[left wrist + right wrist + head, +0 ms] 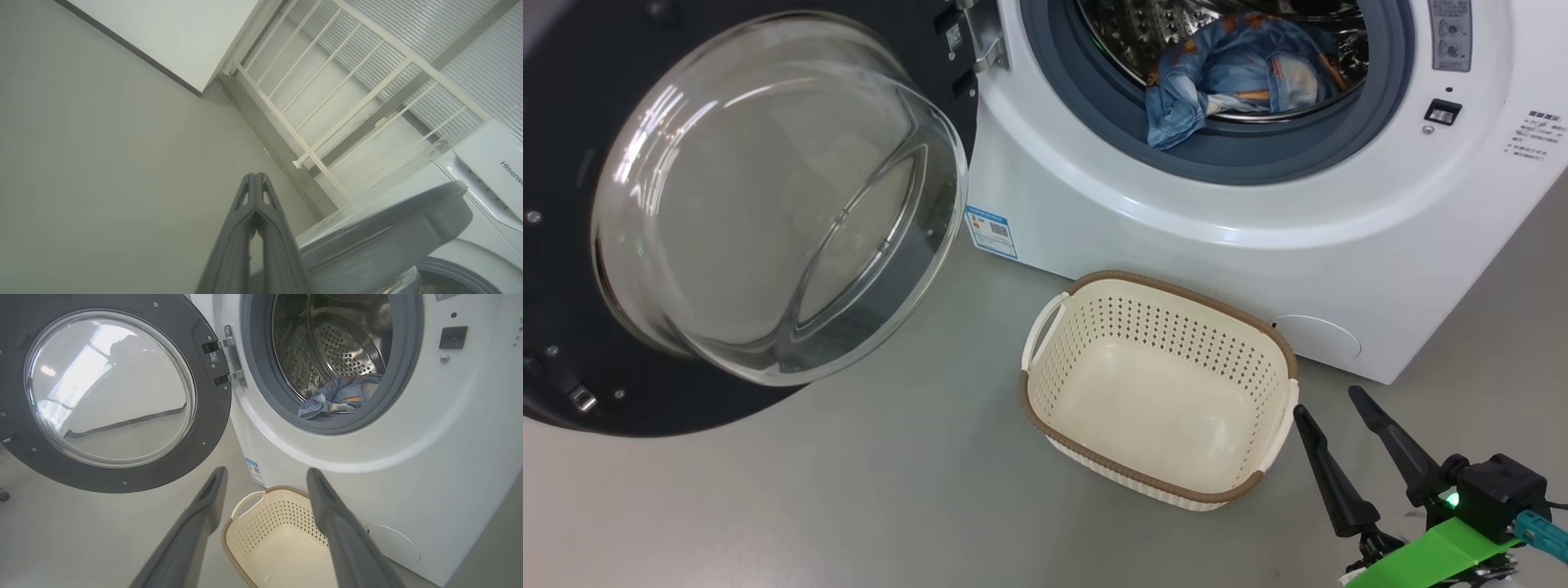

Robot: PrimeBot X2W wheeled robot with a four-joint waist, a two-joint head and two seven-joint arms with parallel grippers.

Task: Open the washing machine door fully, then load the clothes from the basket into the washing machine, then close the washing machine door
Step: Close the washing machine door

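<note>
While the washing machine door [768, 204] hangs swung wide on its hinges at the left of the washing machine [1176, 237], I can see its glass bowl bulging toward my head camera and the drum mouth uncovered. Blue printed clothes [1241, 73] lie in the drum, one fold draped over the grey gasket [1258, 155] at the lower lip. On the grey floor [849, 506] the cream basket [1176, 327] stands upright just in front of the machine's lower front panel, near the blue label sticker [991, 233], its bare bottom showing. My right gripper [1327, 402] hovers just beside the basket's right handle, fingers spread wide apart. My left gripper [255, 179], seen from its wrist, has its fingers pressed together, pointing past the door's rim toward a white railing [327, 102] where the floor meets the wall.
</note>
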